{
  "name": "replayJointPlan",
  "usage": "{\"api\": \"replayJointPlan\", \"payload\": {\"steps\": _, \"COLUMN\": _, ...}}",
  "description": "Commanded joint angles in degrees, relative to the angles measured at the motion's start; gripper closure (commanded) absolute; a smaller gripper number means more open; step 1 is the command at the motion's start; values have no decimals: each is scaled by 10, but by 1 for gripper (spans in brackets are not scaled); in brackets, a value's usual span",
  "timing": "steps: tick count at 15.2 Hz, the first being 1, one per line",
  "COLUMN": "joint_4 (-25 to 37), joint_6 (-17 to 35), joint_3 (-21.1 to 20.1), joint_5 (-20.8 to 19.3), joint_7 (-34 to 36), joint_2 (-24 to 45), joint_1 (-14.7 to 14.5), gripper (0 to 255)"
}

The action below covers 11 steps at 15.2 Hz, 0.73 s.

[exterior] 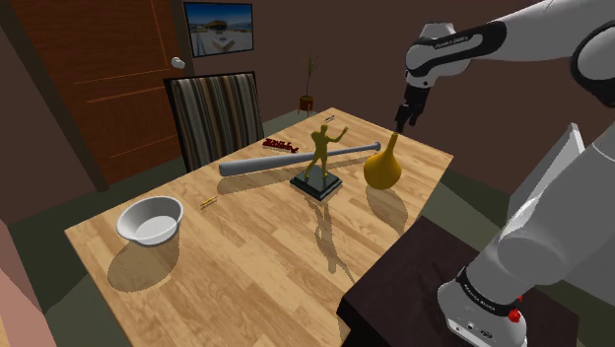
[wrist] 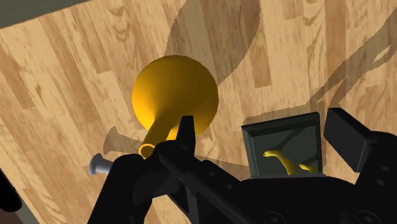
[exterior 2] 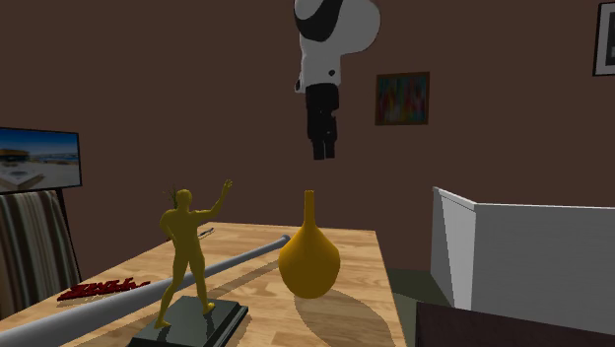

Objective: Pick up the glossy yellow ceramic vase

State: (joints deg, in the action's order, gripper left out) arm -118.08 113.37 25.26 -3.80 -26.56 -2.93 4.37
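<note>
1. Black gripper (exterior: 404, 118) hangs in the air above the table (exterior: 246, 266), its two fingers spread apart with nothing between them.
2. Yellow vase (exterior: 382, 166) stands upright on the wood below the gripper, clear of it, near the table's edge on the shoulder view's right.
3. Just beside the vase stands a gold figurine (exterior: 320, 156) on a dark base, with a grey bat (exterior: 286, 161) lying behind it.
4. A white bowl (exterior: 151, 219) sits well apart, toward the shoulder view's left.

Shoulder view looks down, second low and near; both share vase (exterior: 382, 170).
</note>
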Motion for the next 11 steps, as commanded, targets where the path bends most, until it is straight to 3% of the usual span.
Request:
{"api": "replayJointPlan", "payload": {"steps": 1, "joint_4": 26, "joint_6": 11, "joint_3": 10, "joint_5": 20, "joint_7": -25, "joint_2": 40, "joint_1": 6, "gripper": 0}}
{"api": "replayJointPlan", "payload": {"steps": 11, "joint_4": 237, "joint_6": 12, "joint_3": 13, "joint_5": 140, "joint_7": -140, "joint_2": 280, "joint_1": 87, "gripper": 0}}
